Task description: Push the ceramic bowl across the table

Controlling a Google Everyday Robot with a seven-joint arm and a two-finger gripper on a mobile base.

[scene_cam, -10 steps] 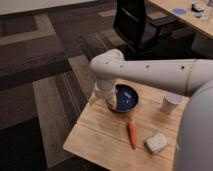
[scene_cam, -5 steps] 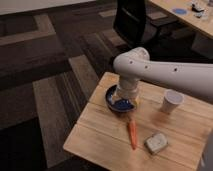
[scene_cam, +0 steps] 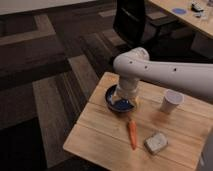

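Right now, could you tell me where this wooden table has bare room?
The widest bare patch of the light-wood table is its near-left corner, bordered by the round navy-blue ceramic bowl and the orange carrot. A smaller one lies between the white cup and the pale block. It is crowded at the bowl, where the gripper sits.

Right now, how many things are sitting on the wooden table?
4: the bowl near the far left edge with the hand over it, a cup at right, a carrot and a grey block in front. The arm may hide more.
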